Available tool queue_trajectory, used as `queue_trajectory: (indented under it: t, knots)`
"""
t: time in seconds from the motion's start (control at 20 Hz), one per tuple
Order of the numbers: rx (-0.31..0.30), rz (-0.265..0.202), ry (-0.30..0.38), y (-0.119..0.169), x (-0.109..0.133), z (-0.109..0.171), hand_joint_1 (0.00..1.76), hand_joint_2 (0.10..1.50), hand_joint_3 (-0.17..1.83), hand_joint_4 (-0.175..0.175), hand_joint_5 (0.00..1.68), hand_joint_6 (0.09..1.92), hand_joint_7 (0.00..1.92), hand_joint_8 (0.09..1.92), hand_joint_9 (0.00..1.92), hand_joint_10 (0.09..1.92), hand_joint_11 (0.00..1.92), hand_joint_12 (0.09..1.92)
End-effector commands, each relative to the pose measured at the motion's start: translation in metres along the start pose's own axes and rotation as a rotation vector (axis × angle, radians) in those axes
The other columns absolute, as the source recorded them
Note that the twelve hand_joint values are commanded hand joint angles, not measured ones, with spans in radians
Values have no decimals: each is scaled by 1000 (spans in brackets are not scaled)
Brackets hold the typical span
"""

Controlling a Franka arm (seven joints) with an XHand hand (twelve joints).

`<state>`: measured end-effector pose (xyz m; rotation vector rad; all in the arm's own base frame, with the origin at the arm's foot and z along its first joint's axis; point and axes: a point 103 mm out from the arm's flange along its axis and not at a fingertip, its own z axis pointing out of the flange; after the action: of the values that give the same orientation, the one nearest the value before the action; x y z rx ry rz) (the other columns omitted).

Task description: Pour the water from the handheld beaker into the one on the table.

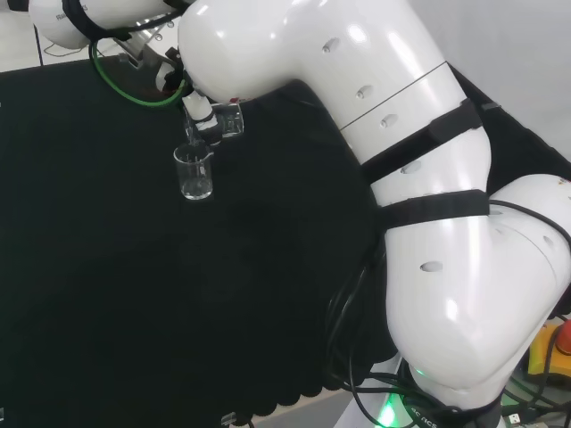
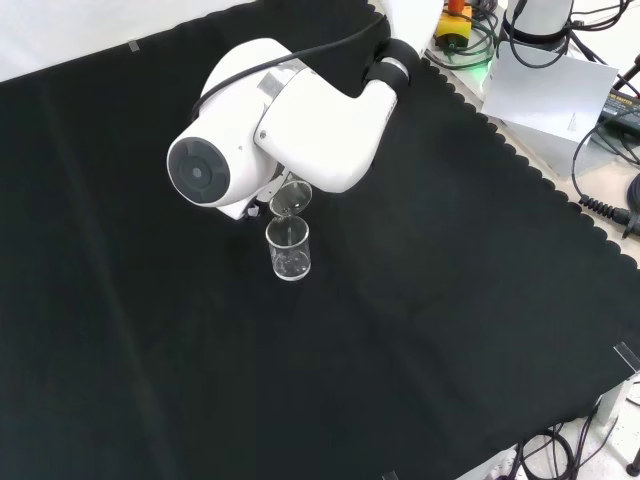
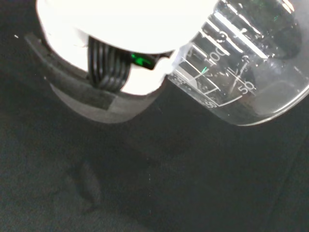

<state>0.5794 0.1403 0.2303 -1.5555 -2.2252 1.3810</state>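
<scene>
A clear glass beaker [image 1: 194, 174] stands upright on the black cloth; the front view has the same beaker [image 2: 289, 250] just below the arm's big link. Right above it hangs a second clear beaker [image 1: 225, 121], tipped over with its mouth [image 2: 290, 200] toward the standing one. The hand [image 1: 198, 109] is curled on this tilted beaker, mostly hidden behind the arm. Close up in the wrist view, the held beaker [image 3: 241, 72] shows printed graduations and droplets beside a white part of the hand [image 3: 120, 29]. I cannot tell how much water is in either beaker.
The arm's white link with its round grey cap [image 2: 200, 170] stands before the hand. A green cable [image 1: 134, 94] loops behind the wrist. The cloth's scalloped edge [image 2: 520, 165] runs at the right of the front view, with paper [image 2: 550, 95] and cables beyond.
</scene>
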Motion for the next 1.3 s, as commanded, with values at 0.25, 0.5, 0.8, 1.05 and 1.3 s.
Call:
queue_trajectory:
  t: [0.25, 0.5, 0.8, 1.05, 1.3]
  knots:
    - [31, 11, -34, 1, 2, -2, 1295, 711, 649, -175, 1126, 893, 1184, 870, 1449, 701, 1115, 870]
    - [34, 14, -32, 1, 6, -4, 1295, 711, 649, -175, 1125, 894, 1184, 870, 1448, 702, 1115, 870]
    - [45, 15, -27, 1, 7, -5, 1295, 711, 649, -175, 1125, 894, 1183, 871, 1448, 702, 1116, 871]
    - [47, 20, -29, 0, 8, -5, 1295, 711, 649, -175, 1125, 895, 1183, 871, 1448, 703, 1116, 871]
    - [47, 18, -28, 0, 8, -6, 1295, 711, 649, -175, 1124, 895, 1183, 872, 1448, 703, 1116, 871]
